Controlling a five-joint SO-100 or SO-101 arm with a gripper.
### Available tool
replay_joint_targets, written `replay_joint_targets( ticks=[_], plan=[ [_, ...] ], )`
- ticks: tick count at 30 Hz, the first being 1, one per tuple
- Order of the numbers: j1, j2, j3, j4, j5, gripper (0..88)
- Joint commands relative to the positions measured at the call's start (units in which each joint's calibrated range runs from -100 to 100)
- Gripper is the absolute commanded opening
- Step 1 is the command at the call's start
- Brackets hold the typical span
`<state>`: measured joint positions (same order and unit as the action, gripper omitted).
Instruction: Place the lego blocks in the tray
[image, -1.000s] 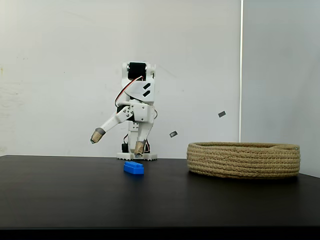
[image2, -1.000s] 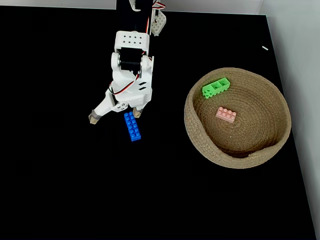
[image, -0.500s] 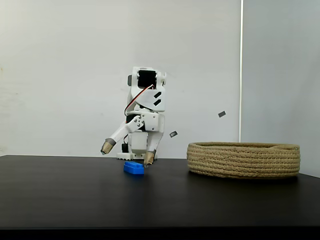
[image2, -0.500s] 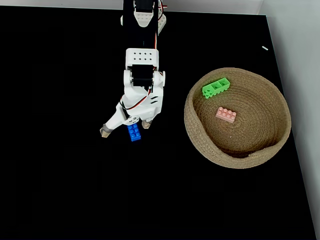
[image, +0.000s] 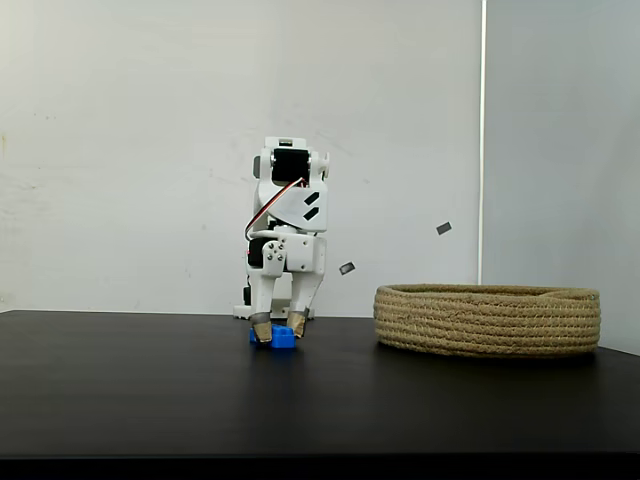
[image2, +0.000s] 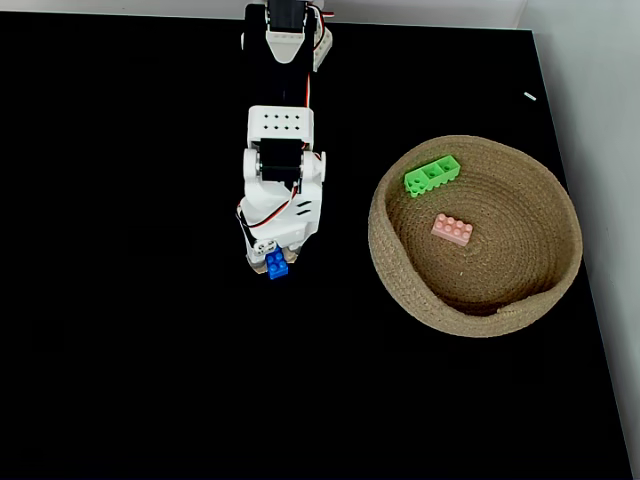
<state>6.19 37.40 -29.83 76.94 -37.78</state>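
Note:
The blue lego block lies on the black table, left of the tray. My gripper points straight down over it, its two tan-tipped fingers closed against the block's sides, and the block rests on the table surface. The tray is a wide coiled-rope basket at the right. Inside it, in the fixed view from above, lie a green lego block near the far rim and a pale pink one near the middle.
The arm's base stands at the table's back edge, against a white wall. The black table stretches wide in front and to the left. Its right edge runs just beyond the tray.
The gripper came down and right onto the blue block, and its spread finger swung in until both fingers closed on the block. The block has shifted slightly to the right.

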Motion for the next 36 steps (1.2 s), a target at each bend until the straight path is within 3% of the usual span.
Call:
replay_joint_targets(
  ticks=[1, 10, 14, 20, 26, 36],
  plan=[
    [-0.17, -5.76, -3.51, 2.15, 0.83, 0.0],
    [-0.75, -24.94, -2.05, 14.15, 2.93, 0.1],
    [-11.38, -33.36, 3.43, 18.15, 3.57, 0.1],
    [-26.39, -40.59, 9.35, 5.4, 1.17, 0.1],
    [-29.6, -39.38, 14.0, -15.01, -0.15, 0.6],
    [-30.84, -37.4, 15.01, -14.76, 2.2, 14.3]
  ],
)
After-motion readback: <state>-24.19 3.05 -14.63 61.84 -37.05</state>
